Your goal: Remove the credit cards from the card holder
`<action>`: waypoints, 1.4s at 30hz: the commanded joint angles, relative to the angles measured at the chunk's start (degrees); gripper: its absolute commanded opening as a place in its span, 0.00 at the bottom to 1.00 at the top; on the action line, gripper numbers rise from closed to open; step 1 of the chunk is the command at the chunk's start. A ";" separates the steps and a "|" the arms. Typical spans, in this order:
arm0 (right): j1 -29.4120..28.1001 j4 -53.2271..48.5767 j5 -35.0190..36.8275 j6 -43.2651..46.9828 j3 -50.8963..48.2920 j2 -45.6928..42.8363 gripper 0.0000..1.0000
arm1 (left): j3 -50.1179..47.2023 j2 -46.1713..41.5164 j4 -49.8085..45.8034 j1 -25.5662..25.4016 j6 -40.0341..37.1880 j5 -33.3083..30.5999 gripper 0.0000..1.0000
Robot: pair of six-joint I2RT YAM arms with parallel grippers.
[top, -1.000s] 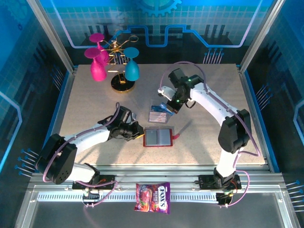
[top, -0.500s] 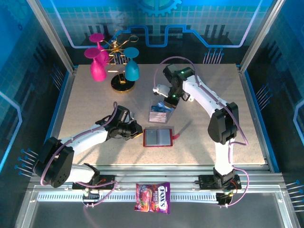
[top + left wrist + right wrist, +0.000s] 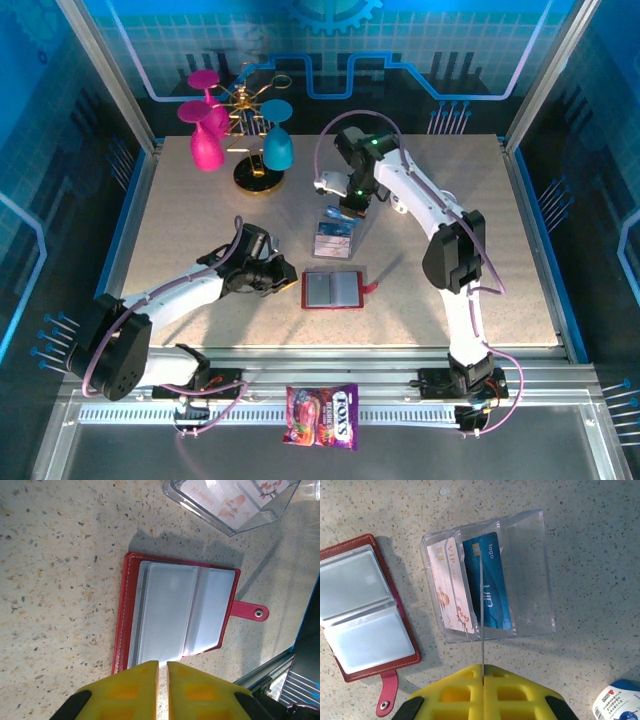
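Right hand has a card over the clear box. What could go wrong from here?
1. The thin card, seen edge-on in the shut right hand, lines up over the blue card rather than the free compartment of the clear plastic box. It may jam against that card.
2. Nothing holds the box, so a downward push could slide or tip it.

Card holder (image 3: 177,615) lies open — credit cards (image 3: 492,595) upright nearby.

White arms (image 3: 420,195), black joints (image 3: 450,262), purple cables (image 3: 322,150), yellow hands (image 3: 162,666)
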State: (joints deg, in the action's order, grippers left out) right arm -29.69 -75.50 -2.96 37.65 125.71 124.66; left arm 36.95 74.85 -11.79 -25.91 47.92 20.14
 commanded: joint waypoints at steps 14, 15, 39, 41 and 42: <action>-1.87 -9.50 -0.53 4.66 13.65 11.81 0.00 | -1.18 -1.53 -1.92 2.26 -0.98 -0.28 0.14; -1.95 -9.52 -0.46 4.70 13.89 12.16 0.00 | -1.18 -1.47 -1.88 2.27 -0.94 -0.28 0.14; -2.42 -9.92 -0.60 4.45 14.92 17.08 0.08 | -0.39 0.31 -2.23 3.50 -1.87 1.21 0.14; -2.47 -9.58 -0.17 4.24 14.93 17.08 0.12 | -0.39 0.30 -2.44 3.50 -1.87 1.22 0.14; -2.55 -9.43 0.11 4.10 14.96 16.94 0.14 | -0.43 0.23 -2.49 3.50 -1.87 1.22 0.14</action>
State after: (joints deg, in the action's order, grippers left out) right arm -31.24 -83.13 -2.98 41.63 139.22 140.18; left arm 36.51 74.96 -12.53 -22.98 47.42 20.36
